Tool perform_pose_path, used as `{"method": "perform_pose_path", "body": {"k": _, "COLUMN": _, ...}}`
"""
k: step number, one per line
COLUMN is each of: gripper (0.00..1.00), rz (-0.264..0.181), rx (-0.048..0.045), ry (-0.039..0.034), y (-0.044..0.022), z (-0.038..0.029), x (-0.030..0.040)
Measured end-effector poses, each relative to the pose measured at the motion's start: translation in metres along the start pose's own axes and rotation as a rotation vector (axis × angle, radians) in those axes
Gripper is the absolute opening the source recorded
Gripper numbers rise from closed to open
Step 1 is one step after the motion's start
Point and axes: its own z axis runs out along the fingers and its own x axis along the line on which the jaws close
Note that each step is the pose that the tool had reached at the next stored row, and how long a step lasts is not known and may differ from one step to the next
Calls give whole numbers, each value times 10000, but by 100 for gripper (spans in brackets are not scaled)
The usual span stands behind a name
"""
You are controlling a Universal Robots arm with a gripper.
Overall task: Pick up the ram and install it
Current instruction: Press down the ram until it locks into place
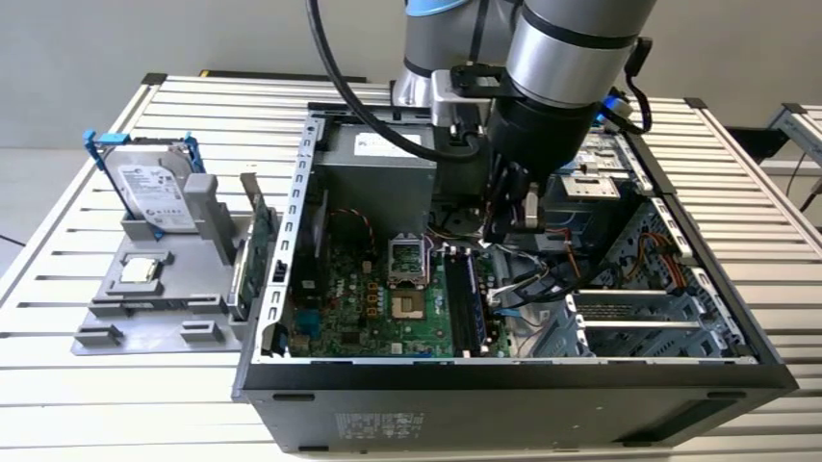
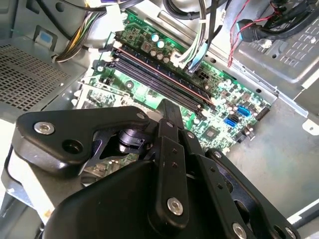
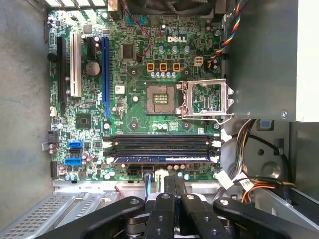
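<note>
The ram sat in its slot, and the gripper hung above it with nothing in it.

In the first wrist view, the ram [image 3: 162,160] stood on edge in a motherboard [image 3: 139,79] slot beside the empty black slots. The gripper [image 3: 173,186] had its fingers pressed together. The computer case [image 1: 514,385] stood open on the table [image 1: 77,404].

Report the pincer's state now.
Pincer: shut, empty, hovering above the motherboard; the ram sits in its slot.
</note>
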Motion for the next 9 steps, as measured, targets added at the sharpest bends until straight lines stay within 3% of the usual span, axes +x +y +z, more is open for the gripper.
{"method": "perform_pose_path", "body": {"k": 9, "gripper": 0, "rz": 0, "rx": 0, "ry": 5, "y": 0, "z": -15, "x": 0}}
